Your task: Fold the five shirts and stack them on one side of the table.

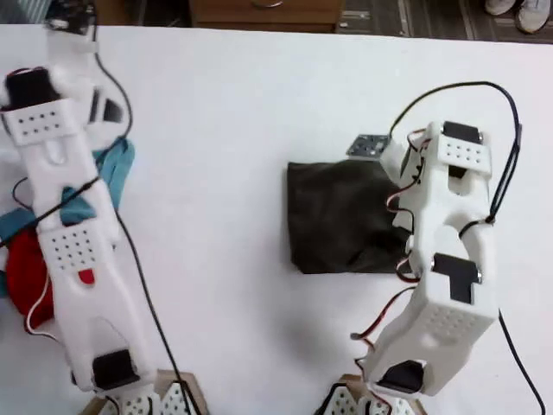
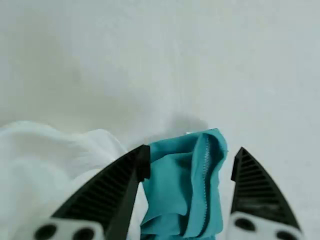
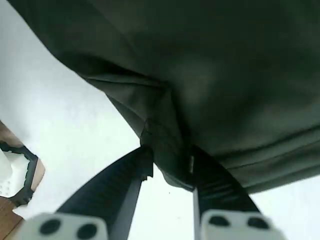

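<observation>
On the left of the table (image 1: 216, 104), the left gripper (image 2: 190, 160) gapes wide astride the teal shirt (image 2: 185, 195), whose fold points out along its fingers, with a red shirt (image 1: 24, 272) seen from above; right of centre, the right gripper (image 3: 170, 160) pinches a fold of the dark shirt (image 1: 341, 216).

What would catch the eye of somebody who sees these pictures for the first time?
The dark shirt, folded into a square near the middle of the white table, with the right gripper pinching a fold at its edge. Then the heap beside the left arm: a teal shirt, a red shirt and a white cloth, with the left gripper open astride the teal one.
</observation>
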